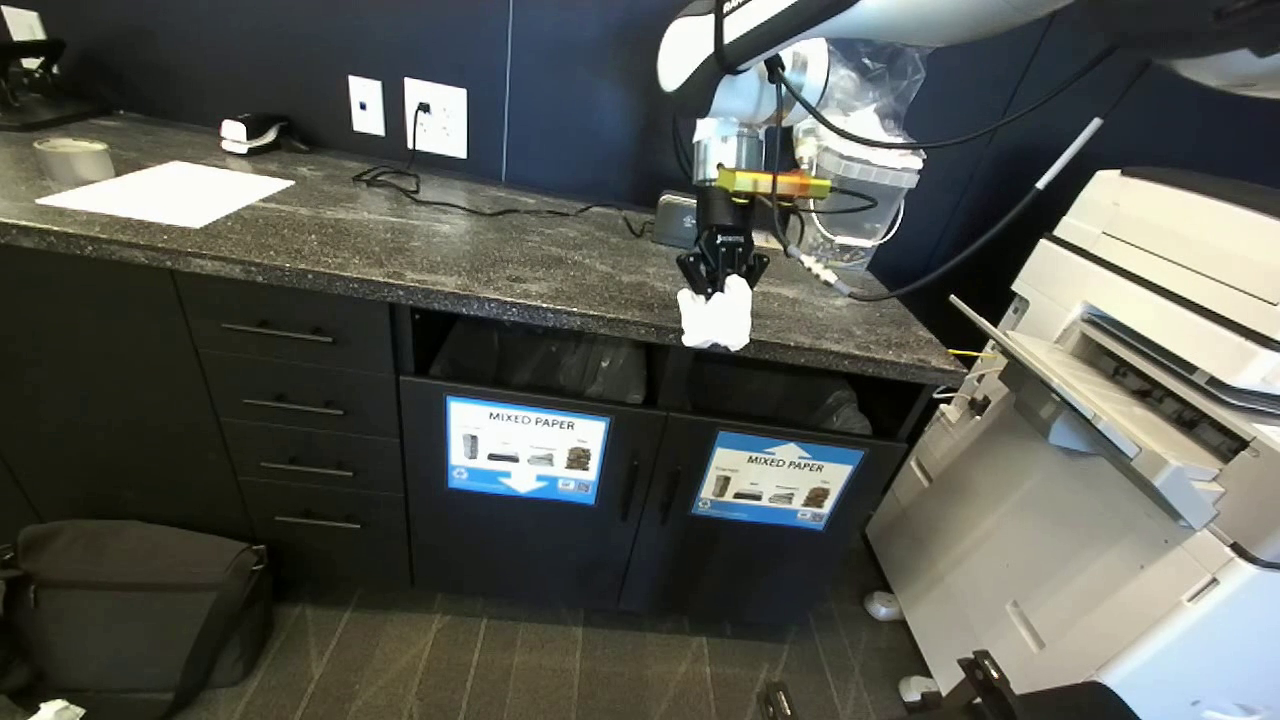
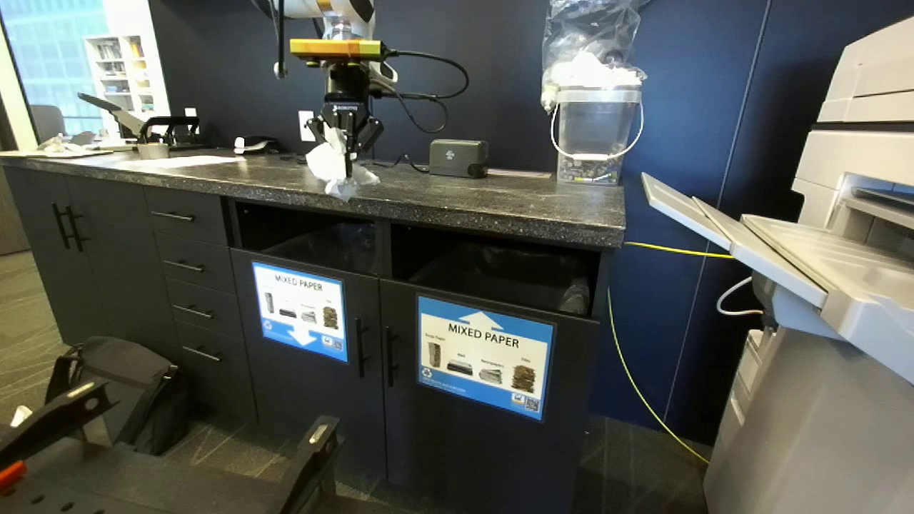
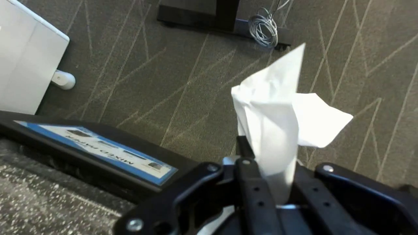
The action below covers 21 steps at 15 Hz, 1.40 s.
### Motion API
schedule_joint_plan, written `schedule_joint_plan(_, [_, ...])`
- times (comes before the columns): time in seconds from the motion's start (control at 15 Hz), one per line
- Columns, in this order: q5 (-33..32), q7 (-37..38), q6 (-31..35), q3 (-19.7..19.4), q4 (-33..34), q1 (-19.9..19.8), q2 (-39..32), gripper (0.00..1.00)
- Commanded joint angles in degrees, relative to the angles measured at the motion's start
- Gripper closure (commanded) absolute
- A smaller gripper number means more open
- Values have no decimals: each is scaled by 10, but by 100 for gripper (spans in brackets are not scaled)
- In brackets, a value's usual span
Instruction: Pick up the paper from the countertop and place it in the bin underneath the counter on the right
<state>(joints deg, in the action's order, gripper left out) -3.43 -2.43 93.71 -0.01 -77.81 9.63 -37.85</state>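
Paper (image 1: 718, 316) is pinched between my jaws, apparently just past the front edge of the counter (image 1: 500, 258), with floor (image 3: 183, 104) behind it in the wrist view. I expect it light, soft and easily torn; gripping bunched folds, not a loose corner, seems safest.
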Motion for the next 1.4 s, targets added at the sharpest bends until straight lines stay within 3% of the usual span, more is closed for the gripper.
schedule_joint_plan(0.0, [-15, -2, 54, 21, -141, -6, 81, 90])
schedule_joint_plan(0.33, [-11, 5, 151, 34, -287, -8, 144, 90])
schedule_joint_plan(1.0, [-33, 71, 548, 22, -617, -6, 257, 90])
schedule_joint_plan(1.2, [-90, 115, 678, -10, -722, -3, 291, 90])
schedule_joint_plan(1.33, [-179, 165, 751, -59, -756, 12, 292, 90])
